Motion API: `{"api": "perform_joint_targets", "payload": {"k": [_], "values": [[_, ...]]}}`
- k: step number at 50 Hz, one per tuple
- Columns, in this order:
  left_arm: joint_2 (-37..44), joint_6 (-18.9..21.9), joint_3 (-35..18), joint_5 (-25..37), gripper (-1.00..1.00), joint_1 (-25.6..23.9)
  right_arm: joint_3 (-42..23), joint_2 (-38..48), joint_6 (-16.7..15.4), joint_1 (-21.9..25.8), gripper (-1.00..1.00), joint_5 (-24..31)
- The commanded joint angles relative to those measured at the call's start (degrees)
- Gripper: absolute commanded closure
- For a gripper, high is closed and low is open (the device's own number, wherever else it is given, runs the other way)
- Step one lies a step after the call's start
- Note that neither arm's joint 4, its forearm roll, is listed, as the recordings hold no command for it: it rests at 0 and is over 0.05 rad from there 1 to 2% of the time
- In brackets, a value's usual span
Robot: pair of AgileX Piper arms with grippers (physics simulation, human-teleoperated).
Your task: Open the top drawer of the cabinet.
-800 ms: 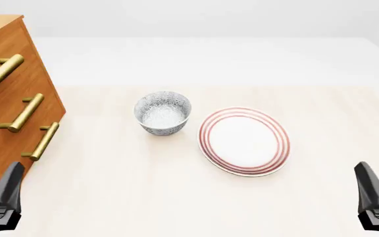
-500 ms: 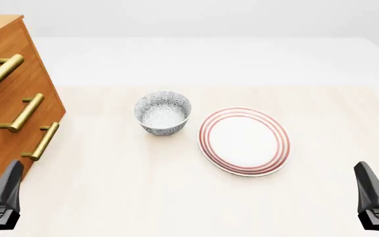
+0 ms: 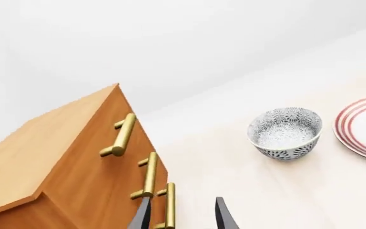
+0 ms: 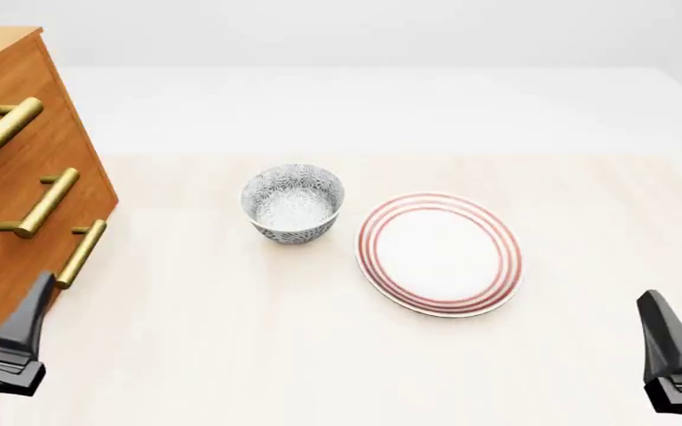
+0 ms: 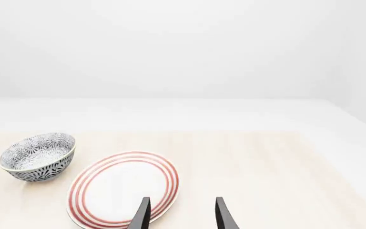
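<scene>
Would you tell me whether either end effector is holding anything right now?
Nothing is held: the left end effector and right end effector are both open and empty.

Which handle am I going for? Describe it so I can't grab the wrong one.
Find the orange-brown wooden cabinet at the table's left edge, beside the left gripper. Three brass bar handles run down its front. Yours is on the bottom drawer: the lowest handle, furthest from the cabinet's flat top.
</scene>
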Motion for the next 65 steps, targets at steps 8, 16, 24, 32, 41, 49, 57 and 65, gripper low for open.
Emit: {"api": "perform_joint_targets", "payload": {"k": [8, 16, 24, 32, 41, 49, 57, 65], "values": [[7.00, 19.97, -2.08, -2.29, -1.00, -0.31, 0.01, 0.15, -0.02, 0.02, -1.00, -0.16], [9.45, 26.51, -2.66, -3.90, -1.00, -1.32, 0.02, 0.12, -0.01, 0.02, -1.00, -0.15], [15.03, 35.54, -1.13, -9.97, -1.00, -1.07, 0.03, -0.06, -0.01, 0.02, -1.00, 0.02], [16.82, 40.92, -1.85, -11.48, -1.00, 0.79, 0.03, -0.08, 0.00, 0.03, -1.00, 0.05], [18.02, 42.11, -4.17, -11.06, -1.00, 5.35, 0.03, -0.08, -0.01, 0.02, -1.00, 0.05], [24.88, 46.10, -4.31, -17.09, -1.00, 6.59, 0.03, -0.08, 0.00, 0.02, -1.00, 0.05], [30.58, 49.75, -4.79, -21.65, -1.00, 5.66, 0.03, -0.08, 0.00, 0.02, -1.00, 0.05], [34.84, 54.01, -5.99, -24.94, -1.00, 5.10, 0.03, -0.08, 0.00, 0.02, -1.00, 0.05]]}}
